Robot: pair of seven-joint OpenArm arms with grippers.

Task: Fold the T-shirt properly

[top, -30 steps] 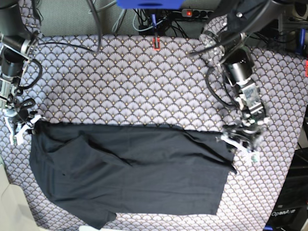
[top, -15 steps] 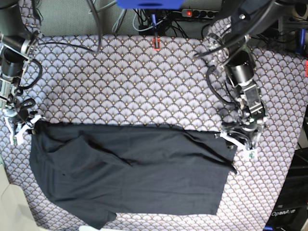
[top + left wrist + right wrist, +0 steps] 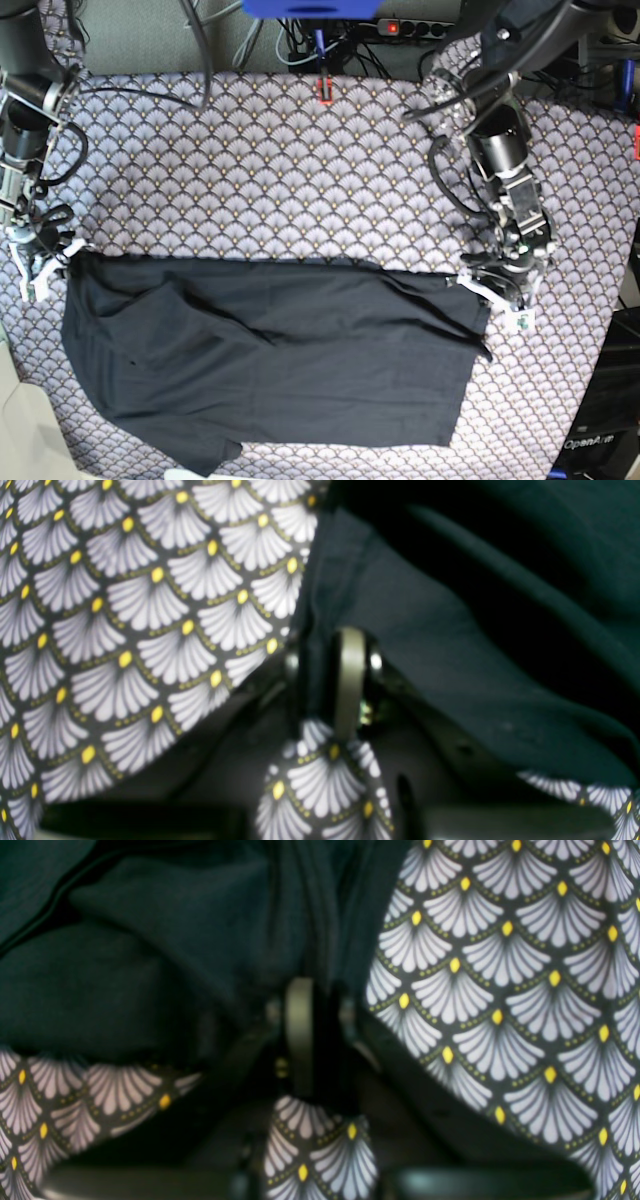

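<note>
T-shirt lies long axis left-right on worktop; left gripper and right gripper jaws each pinch a far corner, opposite ends.

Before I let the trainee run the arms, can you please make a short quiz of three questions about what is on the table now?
1. True or false: the T-shirt lies spread on the patterned tablecloth.
2. Which part of the shirt does each gripper meet? A) the far corners B) the bottom hem C) the middle
3. Fill in: in both wrist views, dark cloth sits ____ the fingers.

Key:
1. True.
2. A. The left gripper is at the shirt's far corner on the base view's right, the right gripper at the far corner on its left.
3. Between; each is pinching fabric.
</note>
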